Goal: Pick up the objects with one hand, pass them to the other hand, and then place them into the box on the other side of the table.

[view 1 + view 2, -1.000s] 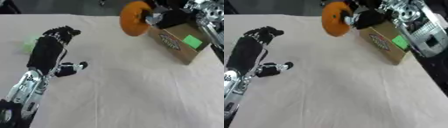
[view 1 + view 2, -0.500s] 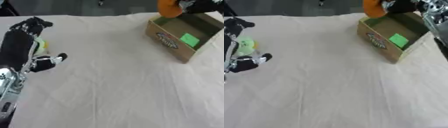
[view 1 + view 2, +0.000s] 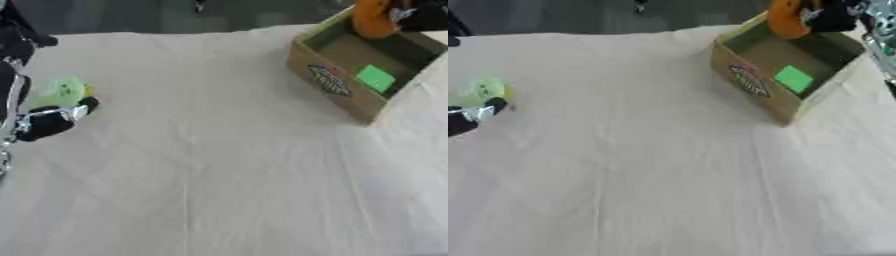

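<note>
Right robot hand (image 3: 833, 15) curled, top right

One box (image 3: 350, 80) stands on the bench (image 3: 227, 165), open at the top, with one green square (image 3: 376, 78) lying inside it and one oval label (image 3: 329, 80) on its near wall. One orange object (image 3: 372, 19) shows over the box's far edge, at the right hand (image 3: 420, 15). One pale green object (image 3: 61, 91) lies at the bench's left side, just beside the left hand (image 3: 48, 122). That makes two loose objects in all, one orange and one green. Two hands show, one at each side. One cloth covers the bench.
</note>
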Controlling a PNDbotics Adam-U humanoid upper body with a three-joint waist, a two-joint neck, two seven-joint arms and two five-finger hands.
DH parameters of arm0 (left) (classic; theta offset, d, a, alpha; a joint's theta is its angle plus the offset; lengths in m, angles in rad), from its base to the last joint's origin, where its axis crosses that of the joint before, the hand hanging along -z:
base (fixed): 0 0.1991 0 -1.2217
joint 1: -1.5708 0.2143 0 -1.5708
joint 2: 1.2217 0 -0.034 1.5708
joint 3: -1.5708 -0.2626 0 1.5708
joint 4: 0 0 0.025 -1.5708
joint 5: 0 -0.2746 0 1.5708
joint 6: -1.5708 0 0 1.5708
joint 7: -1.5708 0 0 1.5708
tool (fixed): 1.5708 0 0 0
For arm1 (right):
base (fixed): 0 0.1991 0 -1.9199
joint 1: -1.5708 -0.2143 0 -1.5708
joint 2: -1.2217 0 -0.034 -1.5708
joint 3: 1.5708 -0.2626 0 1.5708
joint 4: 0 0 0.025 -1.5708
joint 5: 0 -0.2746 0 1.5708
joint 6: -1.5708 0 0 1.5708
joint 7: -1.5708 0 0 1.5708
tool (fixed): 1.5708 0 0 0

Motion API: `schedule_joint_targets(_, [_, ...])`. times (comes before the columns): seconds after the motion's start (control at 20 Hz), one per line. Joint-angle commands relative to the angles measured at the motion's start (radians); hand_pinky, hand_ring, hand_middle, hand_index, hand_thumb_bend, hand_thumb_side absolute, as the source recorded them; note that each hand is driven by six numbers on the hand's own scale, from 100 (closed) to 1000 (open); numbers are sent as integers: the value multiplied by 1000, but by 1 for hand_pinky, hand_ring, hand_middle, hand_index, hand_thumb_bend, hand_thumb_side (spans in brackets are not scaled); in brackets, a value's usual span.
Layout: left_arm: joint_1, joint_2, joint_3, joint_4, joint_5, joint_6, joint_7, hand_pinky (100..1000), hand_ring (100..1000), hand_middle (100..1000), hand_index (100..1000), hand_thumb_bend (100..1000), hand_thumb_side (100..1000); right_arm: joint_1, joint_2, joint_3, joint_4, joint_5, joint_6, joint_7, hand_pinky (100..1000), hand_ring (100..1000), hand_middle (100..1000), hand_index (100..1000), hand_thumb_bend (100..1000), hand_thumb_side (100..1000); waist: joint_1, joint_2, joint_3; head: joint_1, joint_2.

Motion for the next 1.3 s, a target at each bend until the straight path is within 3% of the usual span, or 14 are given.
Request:
schedule_joint_targets(0.05, [-3,40,22,-19,15,13,5,568,593,609,735,770,239,-8,-55,-28,60,33,-7,-48,973,640,420,627,100,100,1,-17,3,-7,-14])
schedule_joint_targets(0.45, [2,44,37,-36,26,26,13,568,593,608,731,767,238,-22,-43,-21,223,131,-47,-148,955,647,437,636,100,100,10,-6,26,-30,-33])
schedule_joint_targets(0.85, [2,46,47,-50,26,36,13,569,594,610,731,764,241,-24,-27,-13,298,195,-113,-161,941,689,494,681,100,100,11,7,47,-71,-51])
schedule_joint_targets(1.1, [7,47,53,-49,23,43,14,569,595,610,731,763,244,-19,-23,-11,302,246,-142,-144,945,785,607,773,100,100,11,10,48,-76,-50])
schedule_joint_targets(1.2, [8,48,54,-48,21,44,15,571,595,610,732,762,243,-18,-26,-8,293,270,-161,-127,954,897,742,871,100,100,10,11,47,-76,-48])
schedule_joint_targets(1.3, [9,49,54,-47,19,45,15,572,596,611,732,762,242,-17,-29,-7,280,311,-178,-115,957,924,773,890,100,100,10,11,45,-74,-45])
